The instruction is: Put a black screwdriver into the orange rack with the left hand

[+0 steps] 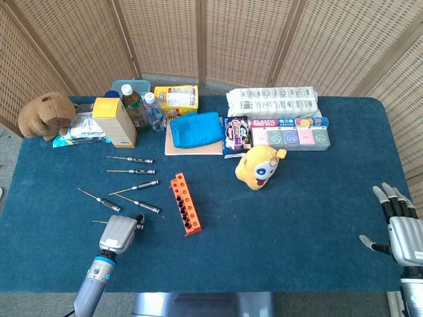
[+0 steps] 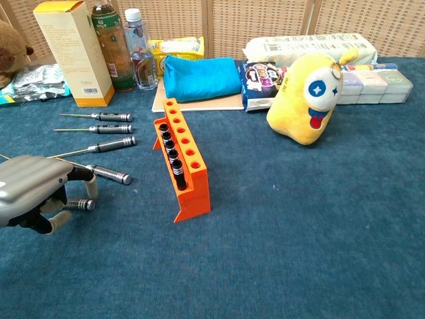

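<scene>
1. Left hand [image 2: 33,193], grey-shelled, sits low at the near-left of the table, palm down, fingers curled toward the cloth over the nearest black-handled screwdriver [image 2: 78,205]. Fingertips lie right at the knurled handle; whether they actually pinch it I cannot tell, since the shell hides the contact.
2. Right hand [image 1: 400,228] rests at the far right edge, fingers spread, holding nothing.
3. The screwdriver lies flat on the cloth, handle end poking out toward the orange plastic rack [image 2: 182,159]. Five more black screwdrivers [image 2: 109,129] lie in a loose fan behind it, apart from each other.
4. Handling judgement: stiff, light, slim metal tool; the knurled handle gives grip, the thin shaft would slip and roll. Best taken at mid-handle, then tipped upright so the shaft drops in.
5. The rack stands just right of the hand, two rows of holes; the left row already carries several dark handles, the right row looks open.
6. Surface: dark blue felt-like tablecloth [image 1: 297,218], soft, so little rolling.
7. Beyond: yellow plush toy [image 2: 307,96], blue pouch [image 2: 200,77], cardboard box [image 2: 73,52], bottles [image 2: 139,48], brown plush animal [image 1: 45,113], wicker screen [image 1: 211,39] behind.
</scene>
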